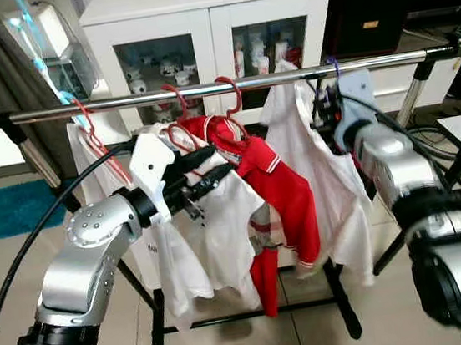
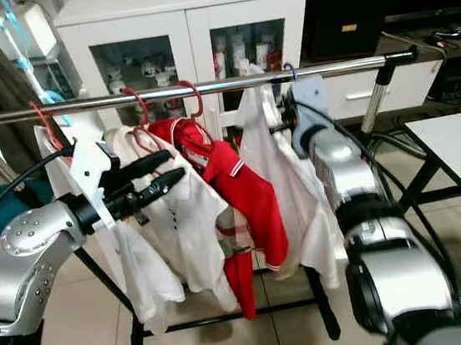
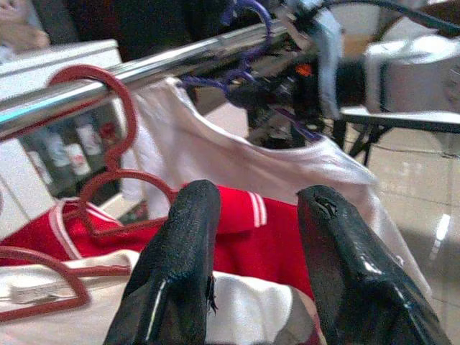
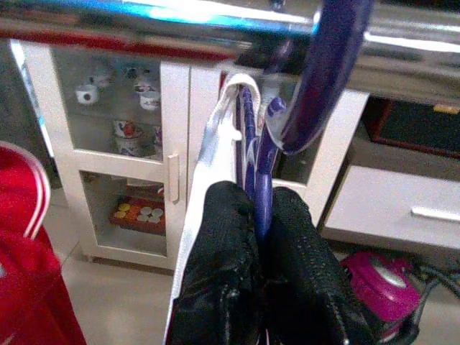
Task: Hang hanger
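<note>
Garments (image 1: 279, 187) on rail (image 1: 228, 86), before cabinet (image 1: 204, 24)

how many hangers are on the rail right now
4. Three red hangers: one at the rail's left end, two near the middle. One purple hanger toward the right, held by the right claw. Clothes may hide more.
</note>
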Tool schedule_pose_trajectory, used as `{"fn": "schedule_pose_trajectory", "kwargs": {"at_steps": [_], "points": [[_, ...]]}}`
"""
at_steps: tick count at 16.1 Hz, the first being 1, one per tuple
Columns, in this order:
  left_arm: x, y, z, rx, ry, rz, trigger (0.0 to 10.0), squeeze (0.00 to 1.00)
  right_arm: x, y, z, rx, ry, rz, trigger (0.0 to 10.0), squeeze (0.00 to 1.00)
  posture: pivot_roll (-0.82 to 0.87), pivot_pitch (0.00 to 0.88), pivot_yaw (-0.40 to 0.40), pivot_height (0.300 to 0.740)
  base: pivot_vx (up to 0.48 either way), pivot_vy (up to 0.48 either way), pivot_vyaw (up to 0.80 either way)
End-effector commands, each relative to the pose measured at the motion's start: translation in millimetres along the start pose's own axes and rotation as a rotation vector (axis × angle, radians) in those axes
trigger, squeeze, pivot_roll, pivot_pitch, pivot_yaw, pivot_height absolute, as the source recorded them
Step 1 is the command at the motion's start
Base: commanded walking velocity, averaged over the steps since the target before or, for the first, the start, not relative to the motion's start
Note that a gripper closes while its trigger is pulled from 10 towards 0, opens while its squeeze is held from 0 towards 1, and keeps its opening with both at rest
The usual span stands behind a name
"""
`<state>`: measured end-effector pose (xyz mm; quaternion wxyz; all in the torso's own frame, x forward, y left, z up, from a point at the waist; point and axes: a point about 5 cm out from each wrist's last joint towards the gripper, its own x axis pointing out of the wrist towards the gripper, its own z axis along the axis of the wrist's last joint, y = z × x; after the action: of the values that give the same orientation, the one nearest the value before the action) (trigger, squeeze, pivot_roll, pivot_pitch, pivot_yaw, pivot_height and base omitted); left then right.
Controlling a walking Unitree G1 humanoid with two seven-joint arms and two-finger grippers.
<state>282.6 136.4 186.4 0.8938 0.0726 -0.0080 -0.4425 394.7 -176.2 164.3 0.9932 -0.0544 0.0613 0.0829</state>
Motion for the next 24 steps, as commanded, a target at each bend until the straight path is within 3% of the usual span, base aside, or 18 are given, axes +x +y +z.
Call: {"fn": "schedule_pose_trajectory", "kwargs": {"at_steps": [1, 9, 14, 20, 21, 23, 24], "points": [[-1.1, -2.4, 3, 0.004, 0.010, -0.026, 10.0, 0.00, 3.7, -1.9, 12, 0.021, -0.036, -0.021, 10.0, 0.00, 0.00, 0.000, 0.042, 0.740, 0.000, 0.000, 0.00], [-10.4, -13.3, 8, -0.006, 0.046, -0.074, 10.0, 0.00, 15.3, 0.2, 20, 0.001, 0.087, -0.080, 10.0, 0.00, 0.04, 0.000, 0.035, 0.740, 0.000, 0.000, 0.00], [-16.8, -21.8, 8, -0.030, 0.064, -0.081, 10.0, 0.00, 13.0, 2.3, 0, -0.020, 0.199, -0.081, 10.0, 0.00, 0.06, 0.000, 0.018, 0.740, 0.000, 0.000, 0.00], [-16.6, -24.6, 6, -0.045, 0.085, -0.096, 10.0, 0.00, 8.7, -2.8, -12, -0.037, 0.252, -0.080, 10.0, 0.00, 0.04, 0.000, 0.032, 0.740, 0.000, 0.000, 0.00], [-16.0, -24.8, 5, -0.048, 0.084, -0.096, 10.0, 0.00, 8.5, -3.5, -12, -0.032, 0.251, -0.077, 10.0, 0.09, 0.04, 0.000, 0.033, 0.740, 0.000, 0.000, 0.00], [-14.7, -24.4, 5, -0.050, 0.083, -0.096, 10.0, 0.00, 8.6, -4.9, -10, -0.028, 0.246, -0.077, 10.0, 0.81, 0.04, 0.000, 0.031, 0.740, 0.000, 0.000, 0.00], [-14.1, -24.1, 5, -0.050, 0.081, -0.095, 10.0, 0.00, 8.7, -5.4, -9, -0.027, 0.243, -0.077, 10.0, 1.00, 0.03, 0.000, 0.030, 0.740, 0.000, 0.000, 0.00]]}}
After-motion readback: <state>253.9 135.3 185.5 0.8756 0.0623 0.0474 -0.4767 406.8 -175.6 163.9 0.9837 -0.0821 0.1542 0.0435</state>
